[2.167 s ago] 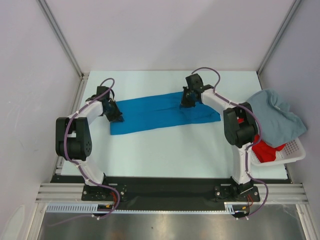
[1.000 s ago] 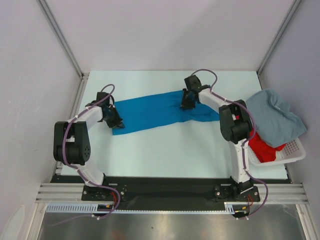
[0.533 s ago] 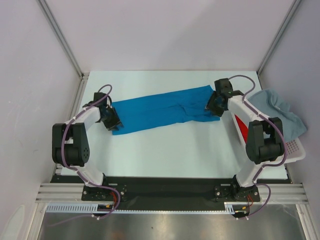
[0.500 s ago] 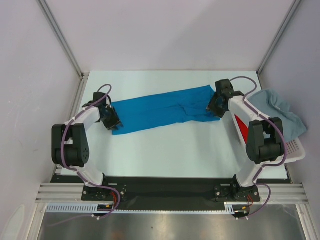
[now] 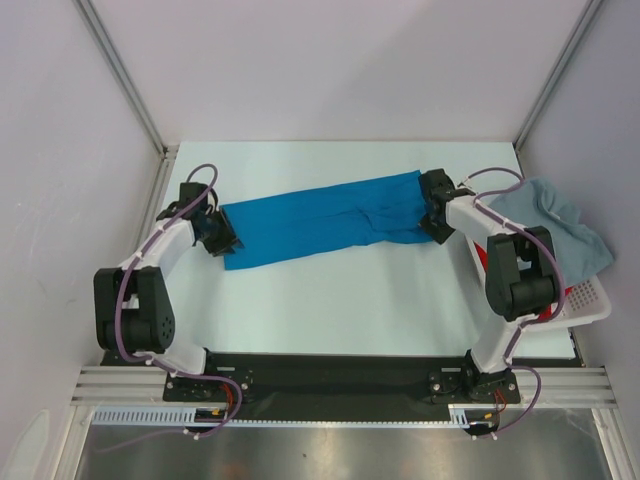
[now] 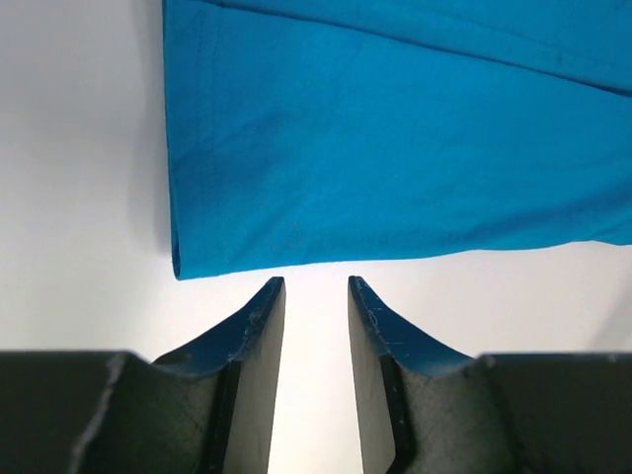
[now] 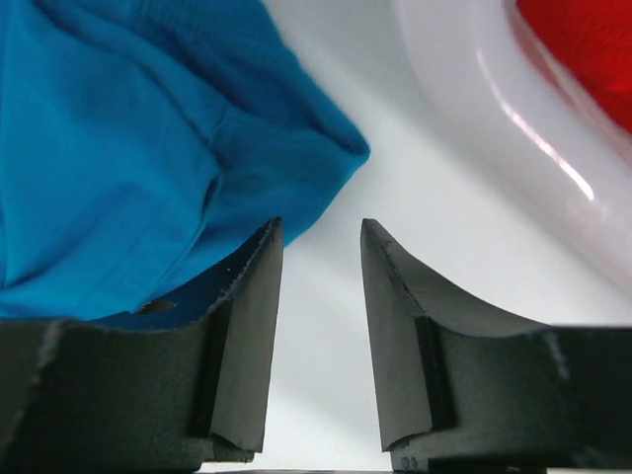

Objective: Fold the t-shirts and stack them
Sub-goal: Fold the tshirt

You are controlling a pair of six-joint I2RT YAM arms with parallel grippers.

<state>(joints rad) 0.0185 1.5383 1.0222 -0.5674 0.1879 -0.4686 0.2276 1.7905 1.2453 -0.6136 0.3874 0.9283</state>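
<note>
The blue shirt [image 5: 325,218] lies as a long strip across the middle of the top view, rising toward the right. The left gripper [image 6: 314,286] sits at its lower-left end, jaws narrowly parted and empty, with the hem just past the tips. The right gripper [image 7: 321,229] is at the right end, jaws parted over bare table [image 5: 350,300], with the cloth's corner beside one finger. Bare table lies above and below the strip. At the right edge, the basket [image 5: 590,310] holds the red shirt [image 7: 583,39], with the grey shirt [image 5: 560,225] draped over it.

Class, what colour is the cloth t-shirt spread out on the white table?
The spread cloth t-shirt is bright blue, best seen in the top external view.
</note>
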